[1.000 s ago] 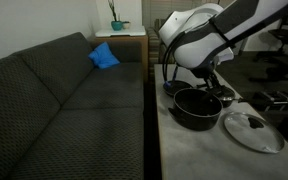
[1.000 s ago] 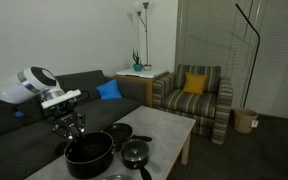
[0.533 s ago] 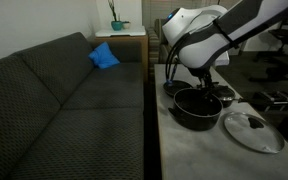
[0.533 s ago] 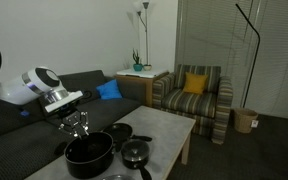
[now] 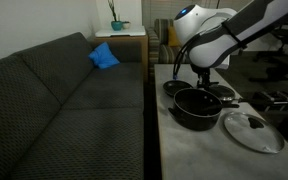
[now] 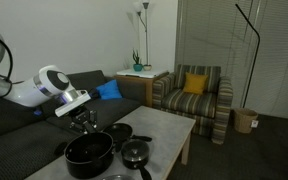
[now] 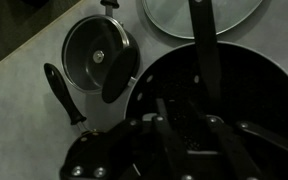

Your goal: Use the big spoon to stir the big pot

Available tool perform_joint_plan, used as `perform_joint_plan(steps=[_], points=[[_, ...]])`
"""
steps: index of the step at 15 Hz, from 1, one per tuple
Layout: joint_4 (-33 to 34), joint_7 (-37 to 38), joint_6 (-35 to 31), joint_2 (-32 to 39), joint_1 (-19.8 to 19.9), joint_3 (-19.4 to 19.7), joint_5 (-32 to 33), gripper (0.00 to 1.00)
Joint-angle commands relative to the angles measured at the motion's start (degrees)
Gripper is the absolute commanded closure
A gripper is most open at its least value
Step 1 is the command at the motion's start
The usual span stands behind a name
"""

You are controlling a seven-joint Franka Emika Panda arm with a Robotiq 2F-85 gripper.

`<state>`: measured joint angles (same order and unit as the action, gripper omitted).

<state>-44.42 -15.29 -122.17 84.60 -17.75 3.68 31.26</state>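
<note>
Peering down the wrist view, we see our claw (image 7: 187,130) clamped shut on the big spoon (image 7: 204,60), which runs across the dark inside of the big pot (image 7: 269,90) on the worktop (image 7: 24,110).

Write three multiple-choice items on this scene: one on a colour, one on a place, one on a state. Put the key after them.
1. The cushion on the sofa is:
A red
B blue
C green

2. The glass lid lies:
A on the table beside the big pot
B on top of the big pot
C on the sofa

3. The gripper is:
A open and empty
B shut on the big spoon
C shut on the glass lid

Key:
1 B: it shows bright blue against the dark fabric.
2 A: it lies flat on the tabletop next to the pot.
3 B: in the wrist view the spoon's handle runs out from the closed gripper over the pot.
</note>
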Motion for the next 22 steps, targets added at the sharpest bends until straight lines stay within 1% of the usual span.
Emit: perform_joint_plan(steps=[1, 9, 10, 12, 13, 14, 15, 16, 17, 20, 22], points=[[-0.63, 1.7, -3.78, 0.0, 1.86, 1.78, -2.65, 0.93], [-0.77, 7.1, -5.42, 0.0, 4.04, 5.24, -3.62, 0.93], [-0.84, 7.19, -5.5, 0.0, 4.3, 5.31, -3.66, 0.93], [-0.44, 5.05, -6.48, 0.0, 5.48, 3.67, -4.8, 0.93], [-0.07, 3.79, -7.39, 0.0, 6.01, 2.63, -5.75, 0.76], [-2.53, 3.4, -9.18, -1.69, 6.55, 1.19, -5.68, 0.6], [-4.06, 2.98, -10.9, -2.84, 6.65, 0.45, -6.09, 0.51], [-5.04, 2.99, -12.02, -3.59, 6.85, -0.26, -6.18, 0.48], [-6.36, 3.11, -13.26, -4.6, 6.86, -0.85, -6.09, 0.43], [-10.46, 4.11, -15.9, -7.65, 6.72, -1.85, -5.41, 0.2], [-13.44, 5.09, -16.53, -9.84, 6.45, -1.96, -5.14, 0.06]])
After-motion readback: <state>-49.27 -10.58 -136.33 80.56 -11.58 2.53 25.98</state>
